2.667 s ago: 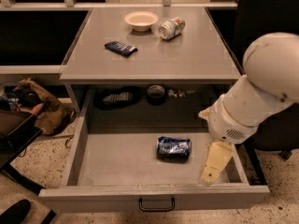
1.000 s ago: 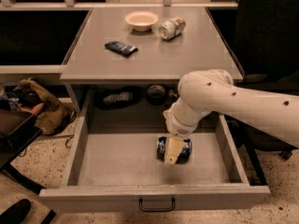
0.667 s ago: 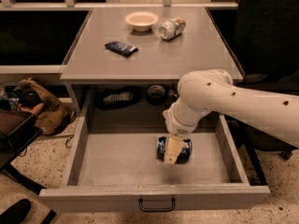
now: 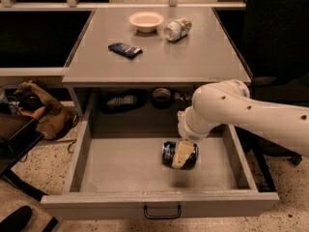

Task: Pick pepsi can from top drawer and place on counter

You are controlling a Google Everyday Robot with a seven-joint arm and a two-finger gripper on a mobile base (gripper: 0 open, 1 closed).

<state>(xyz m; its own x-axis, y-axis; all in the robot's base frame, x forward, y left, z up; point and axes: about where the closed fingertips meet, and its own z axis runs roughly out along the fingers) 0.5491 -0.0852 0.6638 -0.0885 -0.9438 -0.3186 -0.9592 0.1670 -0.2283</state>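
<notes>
Swung over from the right of the top drawer (image 4: 120,170), the pincer (image 4: 181,153) is now down over the pepsi can (image 4: 167,154) lying on the drawer floor; it is open, not gripping it.

one camera looks from high in front of the cabinet (image 4: 79,105), tilted down toward its front (floor (image 4: 46,161) shows at both sides). it stands fairly near: the counter (image 4: 193,57) fills the upper half, the open top drawer (image 4: 120,163) the lower, the gripper (image 4: 181,153) down in it over the pepsi can (image 4: 167,153).
</notes>
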